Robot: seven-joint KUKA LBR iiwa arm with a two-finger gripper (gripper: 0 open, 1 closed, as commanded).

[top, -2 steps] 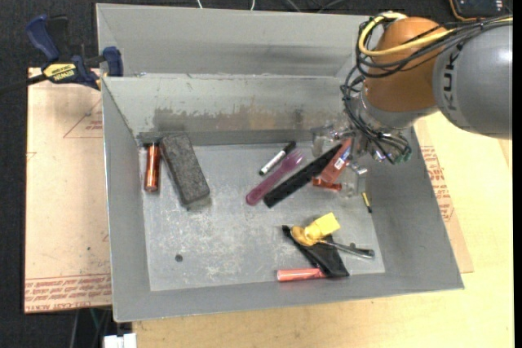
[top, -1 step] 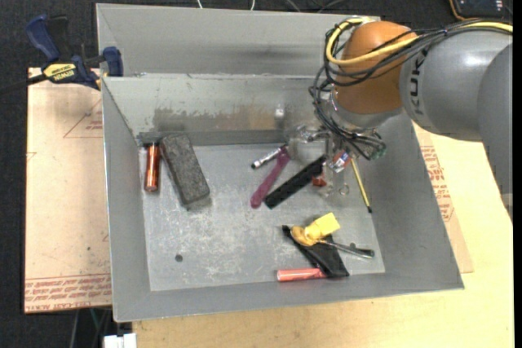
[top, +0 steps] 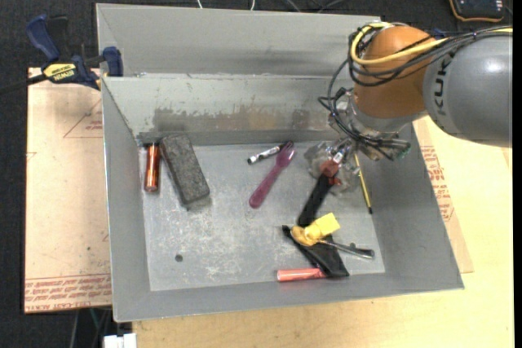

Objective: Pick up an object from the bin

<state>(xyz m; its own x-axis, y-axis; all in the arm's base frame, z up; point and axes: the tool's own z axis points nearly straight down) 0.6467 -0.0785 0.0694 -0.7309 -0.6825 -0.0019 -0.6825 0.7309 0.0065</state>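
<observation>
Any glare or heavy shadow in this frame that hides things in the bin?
Camera view: light is even, with no strong glare; a pale streak, sheen or wear, crosses the bin's back wall; soft shadows hug the grey block and the black tool; cables crowd the gripper, so its state is hard to read.

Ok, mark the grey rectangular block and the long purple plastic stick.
Grey rectangular block [top: 183, 169]: camera view, middle of its top face.
Long purple plastic stick [top: 270, 177]: camera view, mid-shaft.
</observation>
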